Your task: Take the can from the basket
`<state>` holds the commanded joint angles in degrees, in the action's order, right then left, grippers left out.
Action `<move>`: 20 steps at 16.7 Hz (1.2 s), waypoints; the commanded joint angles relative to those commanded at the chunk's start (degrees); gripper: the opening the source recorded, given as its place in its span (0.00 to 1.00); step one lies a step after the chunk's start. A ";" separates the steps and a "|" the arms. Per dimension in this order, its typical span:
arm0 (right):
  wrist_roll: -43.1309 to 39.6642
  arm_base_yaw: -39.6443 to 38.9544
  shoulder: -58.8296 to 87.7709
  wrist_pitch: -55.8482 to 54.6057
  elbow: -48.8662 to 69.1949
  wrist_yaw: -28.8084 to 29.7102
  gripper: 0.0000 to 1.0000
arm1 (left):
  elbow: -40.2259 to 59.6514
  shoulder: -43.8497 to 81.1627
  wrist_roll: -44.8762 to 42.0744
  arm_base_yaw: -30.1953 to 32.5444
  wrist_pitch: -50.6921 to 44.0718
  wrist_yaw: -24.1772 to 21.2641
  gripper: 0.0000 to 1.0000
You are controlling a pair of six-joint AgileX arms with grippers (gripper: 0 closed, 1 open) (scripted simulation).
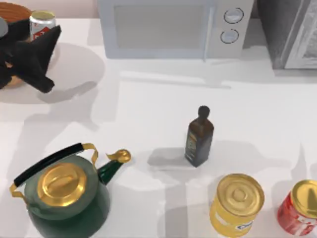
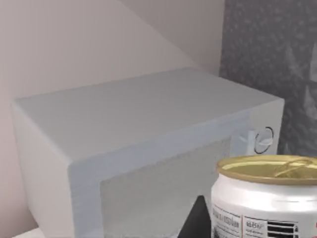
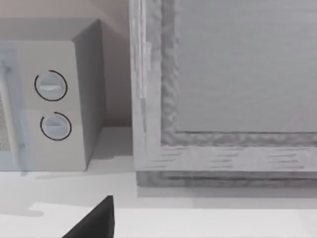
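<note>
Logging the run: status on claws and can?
Left claw at table's far left, on the can, by the basket. Right arm parked. Nothing in the way.

The basket (image 1: 15,12) is placed at the table's (image 1: 148,114) far left corner, partly covered by the left gripper (image 1: 42,37). The can (image 1: 41,24) is held up against that gripper, just right of the basket. The microwave (image 1: 173,27) is set along the back edge at centre, with a framed cabinet (image 1: 292,32) beside it on the right. The bottle (image 1: 199,139) is stood upright near the middle. The kettle (image 1: 64,196) is placed at front left, spout turned right. Two large cans (image 1: 237,203) (image 1: 299,208) are set side by side at front right, right of the bottle and nearer the front.
</note>
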<state>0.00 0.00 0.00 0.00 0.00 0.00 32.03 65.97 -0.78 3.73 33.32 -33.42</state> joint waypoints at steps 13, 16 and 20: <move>0.00 0.00 0.00 0.00 0.00 0.00 1.00 | 32.19 69.96 -1.02 10.16 37.46 -37.48 0.00; 0.00 0.00 0.00 0.00 0.00 0.00 1.00 | 34.89 77.50 -1.19 12.02 41.73 -41.56 0.00; 0.00 0.00 0.00 0.00 0.00 0.00 1.00 | 35.31 79.66 -1.25 12.87 43.01 -42.78 0.00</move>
<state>0.00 0.00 0.00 0.00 0.00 0.00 67.35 145.63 -2.03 16.60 76.33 -76.20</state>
